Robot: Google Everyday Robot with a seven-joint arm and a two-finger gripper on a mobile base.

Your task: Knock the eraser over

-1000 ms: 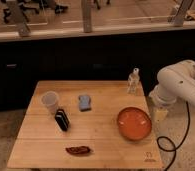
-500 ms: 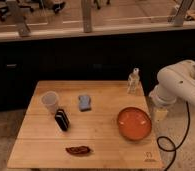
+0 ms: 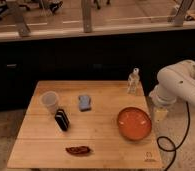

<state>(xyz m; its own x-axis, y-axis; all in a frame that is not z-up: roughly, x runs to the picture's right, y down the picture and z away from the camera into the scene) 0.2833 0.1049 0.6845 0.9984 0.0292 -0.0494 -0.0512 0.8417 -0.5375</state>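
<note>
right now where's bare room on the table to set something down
Free: the middle strip between the blue pad and the orange bowl, and the front edge either side of the brown thing. Crowded: the left, where cup, eraser and pad cluster. The gripper hangs off the right edge, beside the bowl.

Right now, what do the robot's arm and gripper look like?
The arm is white, built of thick rounded segments with bulbous joints. A black cable loops down beneath it. The gripper, pale cream, sits at its lower end, off the right edge of the table near the orange bowl. No markings can be made out.
</note>
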